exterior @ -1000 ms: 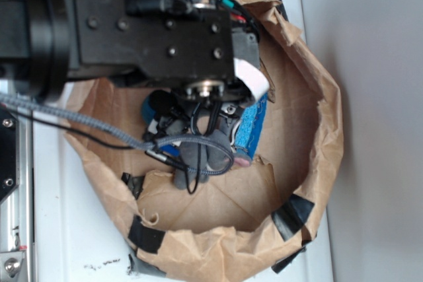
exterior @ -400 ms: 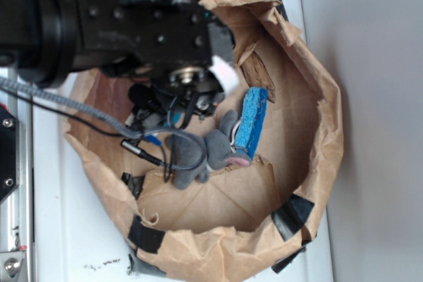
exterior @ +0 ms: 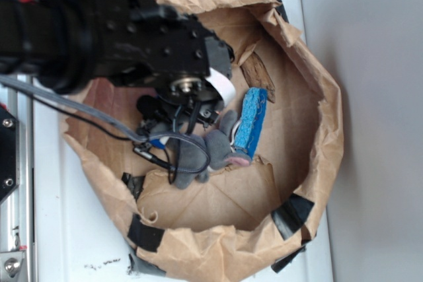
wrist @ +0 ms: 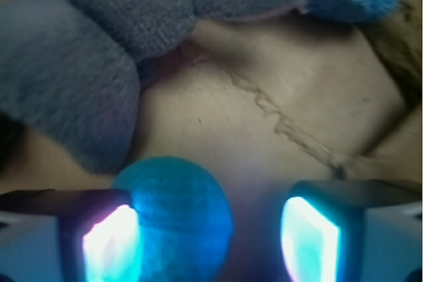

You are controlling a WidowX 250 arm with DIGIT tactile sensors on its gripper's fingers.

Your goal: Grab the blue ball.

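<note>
In the wrist view the blue ball [wrist: 177,212], round and finely textured, lies on brown paper between the fingers of my gripper [wrist: 208,239]. It rests against the left finger [wrist: 106,242]. A clear gap separates it from the right finger [wrist: 310,236], so the gripper is open. In the exterior view my arm's wrist [exterior: 188,87] hangs inside the paper bag and hides most of the gripper. Only a sliver of the blue ball [exterior: 156,142] shows under the cables.
A grey plush animal [exterior: 205,150] lies right beside the ball, filling the upper left as the grey plush [wrist: 79,84]. A flat blue sponge [exterior: 251,120] leans beyond it. The crumpled brown bag wall [exterior: 317,130] rings everything. Cables [exterior: 99,127] trail to the left.
The arm has shifted left and toward the back of the bag, uncovering the sponge and the plush. In the last half second it moved slightly right.
</note>
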